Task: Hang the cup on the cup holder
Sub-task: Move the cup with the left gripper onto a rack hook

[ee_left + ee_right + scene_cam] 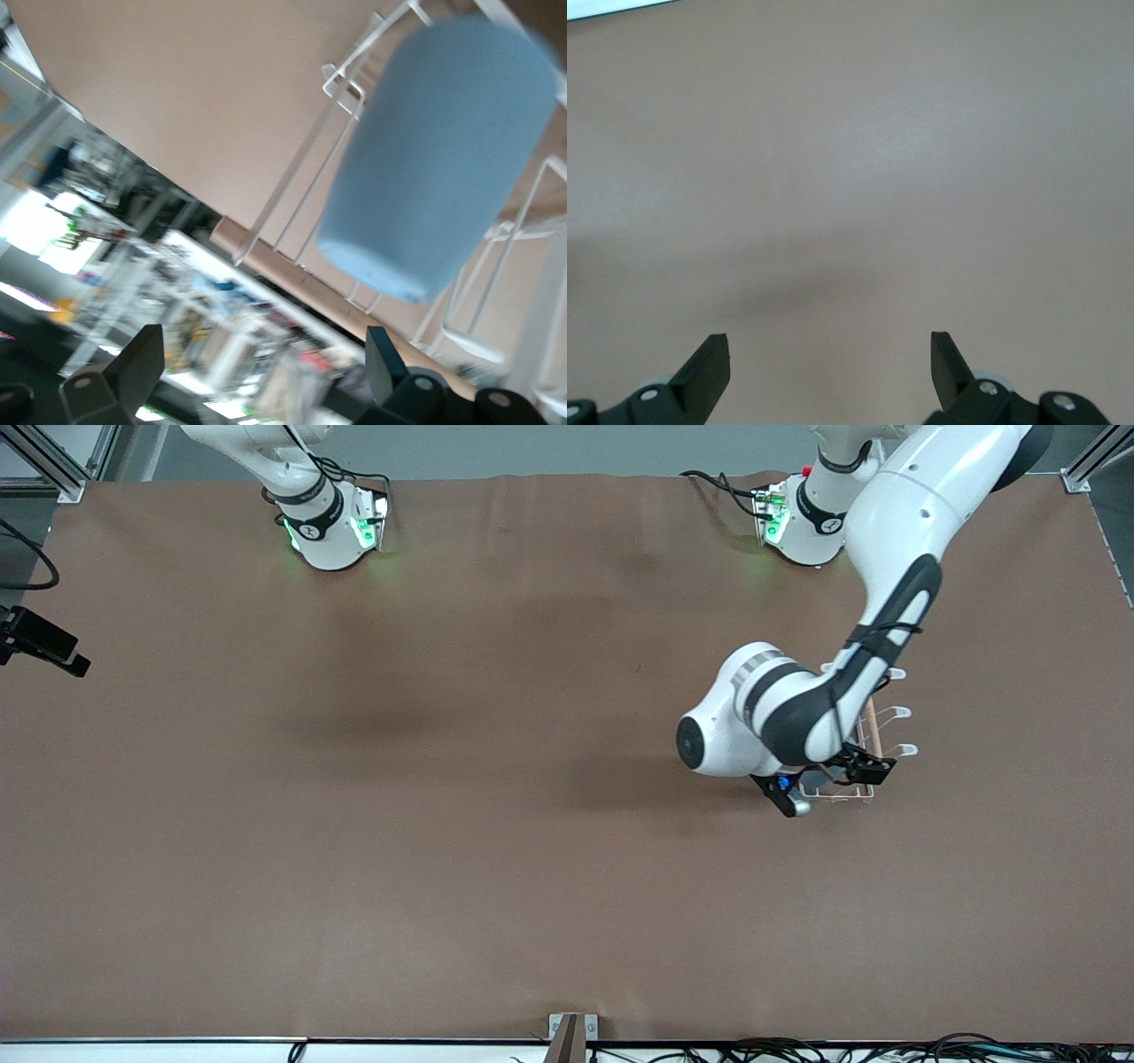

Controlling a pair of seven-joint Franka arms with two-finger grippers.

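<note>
Your cup (pixel 443 155) sits inverted on cup holder (pixel 292 190) prong, right-centre of front frame. Left gripper (pixel 257 376) just off it, jaws spread, empty: hang looks done, only retreat left. Right gripper (pixel 828 367) waits over bare surface (pixel 850 159), jaws apart.

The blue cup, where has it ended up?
The cup sits on a prong of the white wire cup holder toward the left arm's end of the table. The open left gripper is just off it, not gripping.
</note>
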